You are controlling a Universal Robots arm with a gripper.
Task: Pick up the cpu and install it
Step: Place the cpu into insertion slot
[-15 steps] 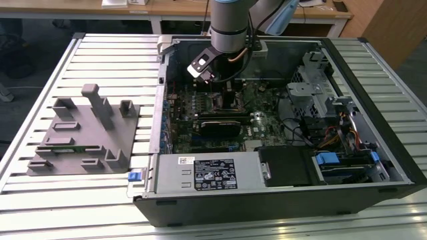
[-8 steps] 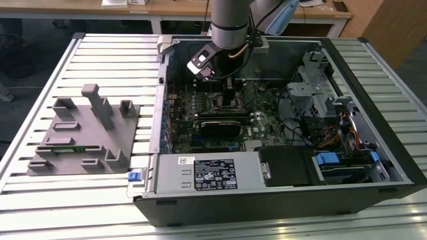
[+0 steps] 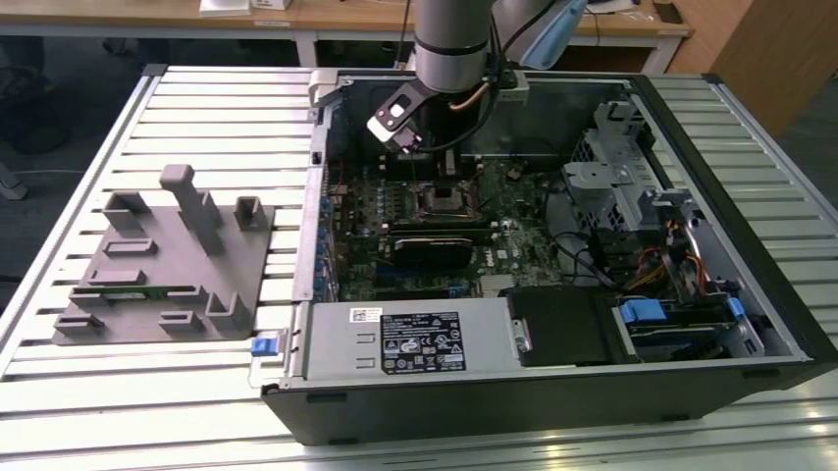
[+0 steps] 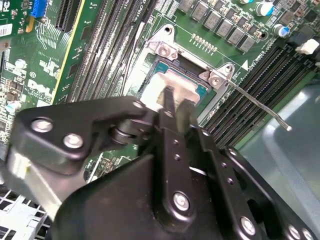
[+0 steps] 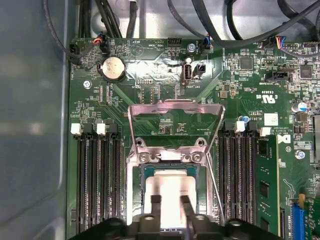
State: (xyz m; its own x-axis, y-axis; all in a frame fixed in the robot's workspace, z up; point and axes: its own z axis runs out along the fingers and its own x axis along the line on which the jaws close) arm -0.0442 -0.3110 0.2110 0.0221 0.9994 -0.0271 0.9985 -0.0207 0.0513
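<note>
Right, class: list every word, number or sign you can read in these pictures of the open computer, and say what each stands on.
"DELL" can be quoted with confidence, on the green circuit board.
White sticker on the silver metal box: print too small to read.
Green circuit board: white lettering and signs, mostly too small to read.
Silvery-white square cpu: no print to be seen.

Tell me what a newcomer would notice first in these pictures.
The robot arm reaching down into the open computer case, mid-frame in the exterior view, draws the eye first. In the first wrist view the silvery cpu is at the motherboard socket, whose metal retention frame stands flipped up, with the hand directly over the cpu. A grey tray lies at the exterior view's left.
</note>
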